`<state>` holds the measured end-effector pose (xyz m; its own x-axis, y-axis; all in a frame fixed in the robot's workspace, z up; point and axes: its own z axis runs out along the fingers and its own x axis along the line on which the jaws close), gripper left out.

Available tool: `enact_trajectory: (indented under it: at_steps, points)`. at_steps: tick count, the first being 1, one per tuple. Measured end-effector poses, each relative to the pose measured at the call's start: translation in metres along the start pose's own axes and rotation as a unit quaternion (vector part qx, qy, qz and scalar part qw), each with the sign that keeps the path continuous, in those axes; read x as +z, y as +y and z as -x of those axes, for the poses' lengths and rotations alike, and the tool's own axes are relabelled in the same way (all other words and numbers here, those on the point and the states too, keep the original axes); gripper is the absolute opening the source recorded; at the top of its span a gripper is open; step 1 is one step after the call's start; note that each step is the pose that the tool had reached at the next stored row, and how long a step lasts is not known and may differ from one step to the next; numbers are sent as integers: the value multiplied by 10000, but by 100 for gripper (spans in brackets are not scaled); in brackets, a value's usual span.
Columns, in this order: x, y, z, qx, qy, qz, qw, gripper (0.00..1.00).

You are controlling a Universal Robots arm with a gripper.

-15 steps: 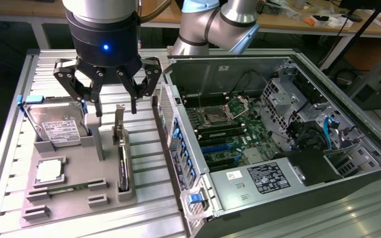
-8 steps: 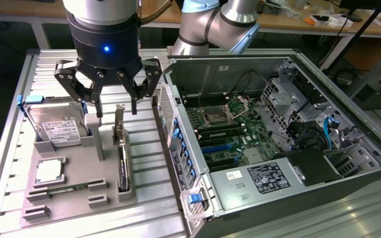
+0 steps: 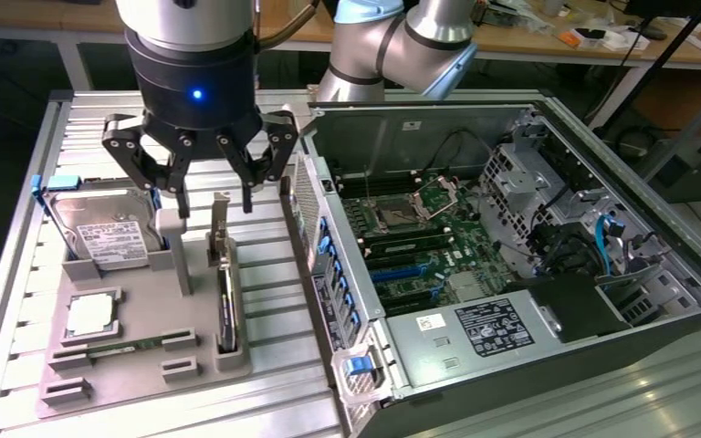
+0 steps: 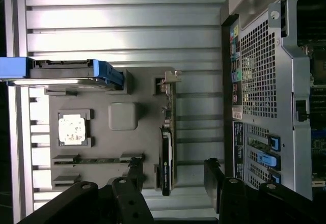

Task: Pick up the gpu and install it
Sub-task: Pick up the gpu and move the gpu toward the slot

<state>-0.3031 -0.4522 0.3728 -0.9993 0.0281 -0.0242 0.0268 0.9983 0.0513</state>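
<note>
Fingers spread wide, the gripper [image 3: 214, 192] hangs in the upper left of the exterior frame with nothing between them. We see it over a gray fixture tray [image 3: 143, 367] that lies on the slatted metal table [image 3: 83, 119].

The gpu [image 3: 223, 297] stands on its edge in a slot along the tray's right side, left of centre in the frame, with its narrow silver bracket [image 3: 219, 219] rising at the far end. The fingertips sit well above the card, nearer its middle than that bracket end, and we see no contact with the card. In the wrist view, the gripper [image 4: 173, 175] has dark fingers [image 4: 133, 173] standing on either side of the gpu [image 4: 167, 152], clear of it.

To the left of the card, a hard drive [image 3: 107, 228] with blue corners leans in its own cradle. A processor chip [image 3: 91, 315] lies flat and a slim green memory stick [image 3: 125, 349] stands on edge in the lower left.

The open computer case [image 3: 423, 123] fills the right half of the frame, just beside the tray, with its motherboard [image 3: 418, 246] exposed.
</note>
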Motion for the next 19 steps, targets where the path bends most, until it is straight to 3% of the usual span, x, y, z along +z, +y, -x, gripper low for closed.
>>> enact_trajectory:
  at_steps: [15,19]
  points:
    - [58,-3,2,0,0,0,10000,60]
    - [143,-7,1,-4,1,0,10000,60]
